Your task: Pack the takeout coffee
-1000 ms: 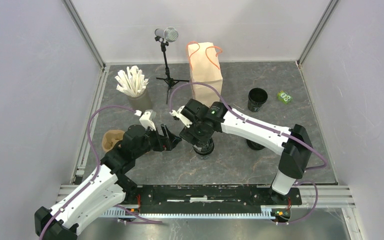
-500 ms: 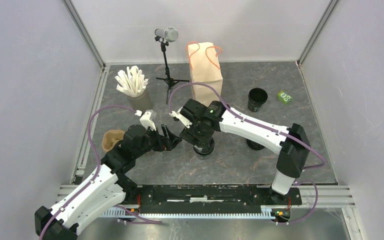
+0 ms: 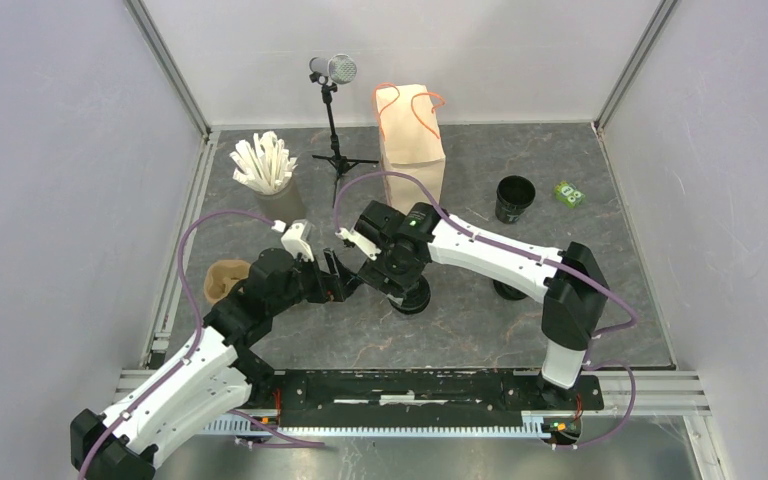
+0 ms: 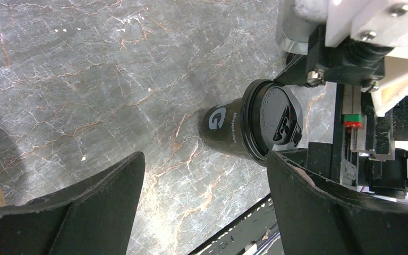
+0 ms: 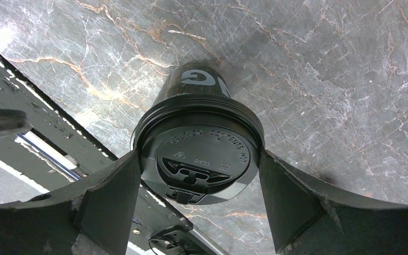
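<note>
Marble tabletop, centre: cup stands capped. Right gripper has lowered slightly, fingers touching lid; clamped or loose, I cannot tell. Left gripper gapes empty. Bag at twelve waits; pickup looks imminent.

Cup stands on table; bag behind it

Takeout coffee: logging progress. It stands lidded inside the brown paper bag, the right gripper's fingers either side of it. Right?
No. The top external view shows the takeout coffee standing lidded on the table, not inside the brown paper bag; the right gripper has its fingers either side of it.
</note>
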You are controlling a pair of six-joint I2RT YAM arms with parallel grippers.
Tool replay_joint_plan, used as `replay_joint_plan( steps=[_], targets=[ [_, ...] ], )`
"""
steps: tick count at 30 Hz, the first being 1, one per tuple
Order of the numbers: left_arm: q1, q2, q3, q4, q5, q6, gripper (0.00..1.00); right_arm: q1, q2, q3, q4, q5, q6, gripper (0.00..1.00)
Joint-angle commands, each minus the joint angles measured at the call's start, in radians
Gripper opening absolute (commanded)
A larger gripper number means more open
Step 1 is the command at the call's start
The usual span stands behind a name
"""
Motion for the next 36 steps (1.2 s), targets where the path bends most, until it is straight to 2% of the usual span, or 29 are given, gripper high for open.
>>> replay_joint_plan(
  steps=[1, 26, 36],
  targets=[
    [0.002, 0.007, 0.03, 0.026, 0.019, -0.003, 0.9, -0.003, 0.011, 0.046, -0.005, -0.012, -0.018, 0.81],
    [0.002, 0.008, 0.028, 0.037, 0.031, -0.011, 0.93, -0.005, -0.047, 0.004, -0.006, -0.034, -0.05, 0.9],
    [0.003, 0.003, 0.042, 0.007, 0.023, -0.014, 0.94, -0.011, -0.069, 0.014, -0.007, -0.019, -0.054, 0.9]
  ],
)
